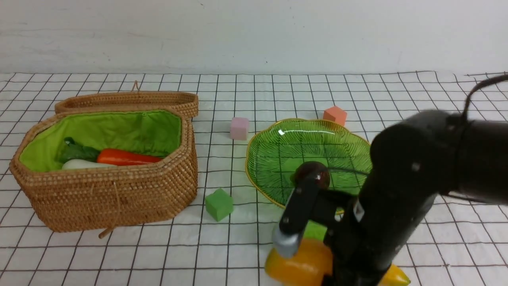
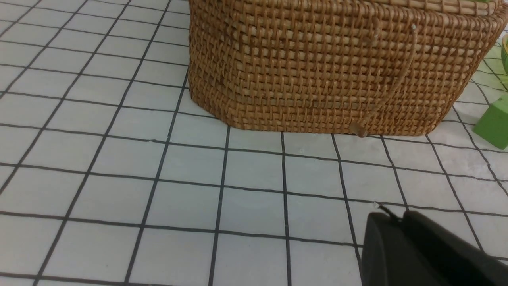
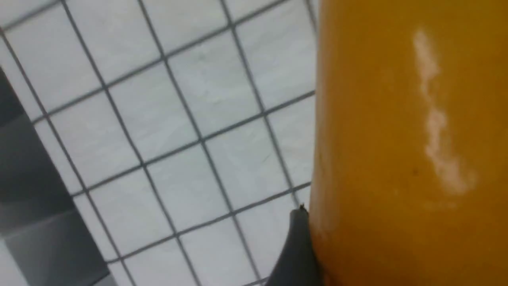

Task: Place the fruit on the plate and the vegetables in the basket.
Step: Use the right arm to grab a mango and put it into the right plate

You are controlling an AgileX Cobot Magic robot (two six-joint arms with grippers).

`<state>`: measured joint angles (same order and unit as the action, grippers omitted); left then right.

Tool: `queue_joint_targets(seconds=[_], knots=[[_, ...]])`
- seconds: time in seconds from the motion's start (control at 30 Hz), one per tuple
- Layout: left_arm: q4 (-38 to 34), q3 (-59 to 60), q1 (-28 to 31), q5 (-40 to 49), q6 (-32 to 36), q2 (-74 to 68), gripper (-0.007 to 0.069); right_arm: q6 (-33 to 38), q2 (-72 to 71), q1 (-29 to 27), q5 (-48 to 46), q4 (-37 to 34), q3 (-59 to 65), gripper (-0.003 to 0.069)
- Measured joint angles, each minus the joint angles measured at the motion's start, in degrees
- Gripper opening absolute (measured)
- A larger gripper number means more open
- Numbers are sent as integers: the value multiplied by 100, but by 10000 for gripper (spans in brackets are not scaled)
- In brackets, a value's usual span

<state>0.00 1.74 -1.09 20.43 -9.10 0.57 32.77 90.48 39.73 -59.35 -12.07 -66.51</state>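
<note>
The wicker basket (image 1: 107, 194) stands open at the left, holding the orange carrot (image 1: 127, 157) with dark leaves and the white radish (image 1: 85, 164). The cucumber is not clearly seen. The green plate (image 1: 278, 155) holds the dark purple ball (image 1: 314, 174). My right gripper (image 1: 313, 260) is at the front edge, shut on the orange-yellow mango (image 1: 297, 266); one finger (image 3: 297, 246) presses against the mango's side (image 3: 397, 139), the other is hidden. A yellow tip (image 1: 397, 277) behind the arm looks like the banana. My left gripper (image 2: 391, 216) is shut and empty, low before the basket (image 2: 337, 67).
The woven lid (image 1: 127, 101) leans behind the basket. A pink cube (image 1: 239, 128) and an orange cube (image 1: 335, 115) lie behind the plate, a green cube (image 1: 218, 204) (image 2: 494, 123) between basket and plate. A light green patch (image 1: 315, 231) under my right arm is unclear.
</note>
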Motion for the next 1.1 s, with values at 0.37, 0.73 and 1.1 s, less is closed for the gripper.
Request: queue_joint_targets(seconds=[0.37, 0.73, 1.1], knots=[[0, 0, 0, 0, 0, 0, 45, -521, 942, -2178, 1745, -393, -1784, 568], [0, 0, 0, 0, 0, 0, 59, -626, 2942, -2576, 2380, -728, -2305, 574], [0, 0, 0, 0, 0, 0, 73, -648, 2605, -2576, 2004, -640, -2341, 662]])
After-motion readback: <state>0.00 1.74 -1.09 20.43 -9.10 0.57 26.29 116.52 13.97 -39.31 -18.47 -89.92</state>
